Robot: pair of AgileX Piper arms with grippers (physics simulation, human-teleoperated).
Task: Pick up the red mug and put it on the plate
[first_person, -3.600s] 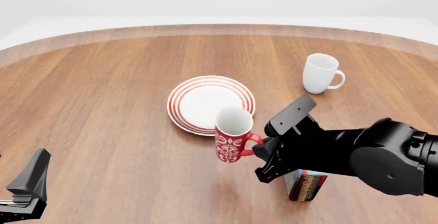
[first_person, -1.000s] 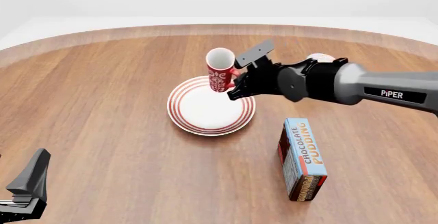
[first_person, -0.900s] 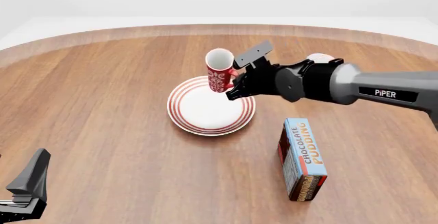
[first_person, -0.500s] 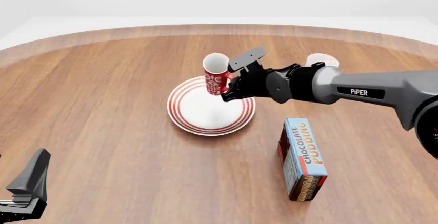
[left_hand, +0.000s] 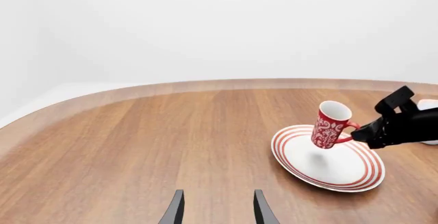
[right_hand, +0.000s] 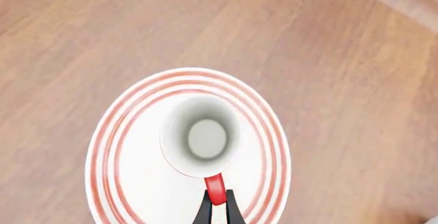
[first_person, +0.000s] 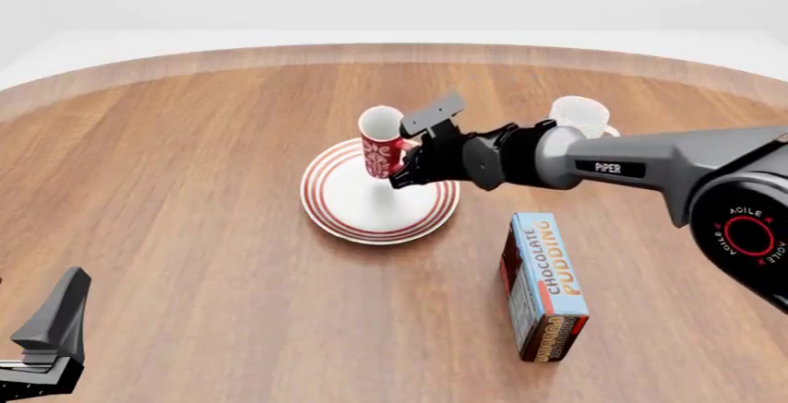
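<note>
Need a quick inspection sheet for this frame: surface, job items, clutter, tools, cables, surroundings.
Surface: round brown wooden table, pale rim.
Job's things: tall red patterned mug held by its handle, tilted, above the round white red-ringed plate; a shadow on the plate under it suggests it is not yet set down.
Clutter: plain white mug behind the right arm; upright chocolate pudding box nearer the arms.
Grippers: right tool shut on the mug's handle; left tool open, holding nothing.
Cables: nothing seen.
Surroundings: plain white backdrop.
</note>
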